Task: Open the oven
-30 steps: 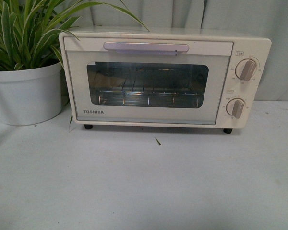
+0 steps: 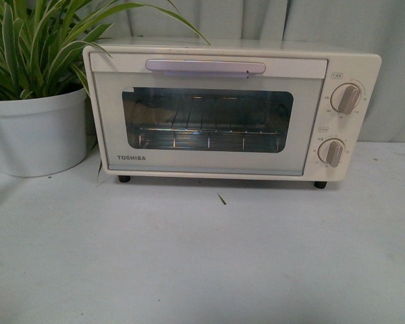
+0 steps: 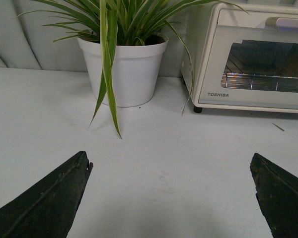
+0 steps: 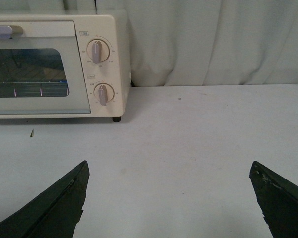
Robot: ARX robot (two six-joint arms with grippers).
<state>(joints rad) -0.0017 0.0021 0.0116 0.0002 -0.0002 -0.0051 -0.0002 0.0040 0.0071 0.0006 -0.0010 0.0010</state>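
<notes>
Plant leaves [image 2: 27, 40] cropped, knob markings [image 2: 337, 75] too small to read

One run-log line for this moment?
oven door shut | handle untouched | left gripper open, empty | right gripper open, empty

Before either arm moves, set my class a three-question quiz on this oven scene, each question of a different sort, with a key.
1. True or false: the oven is already open.
2. Multiple choice: what stands beside the oven, on the robot's left? A) a kettle B) a potted plant C) a stack of bowls
3. Fill in: on the left gripper and the right gripper, the jaws stand ___.
Key: 1 false; 2 B; 3 open.
</notes>
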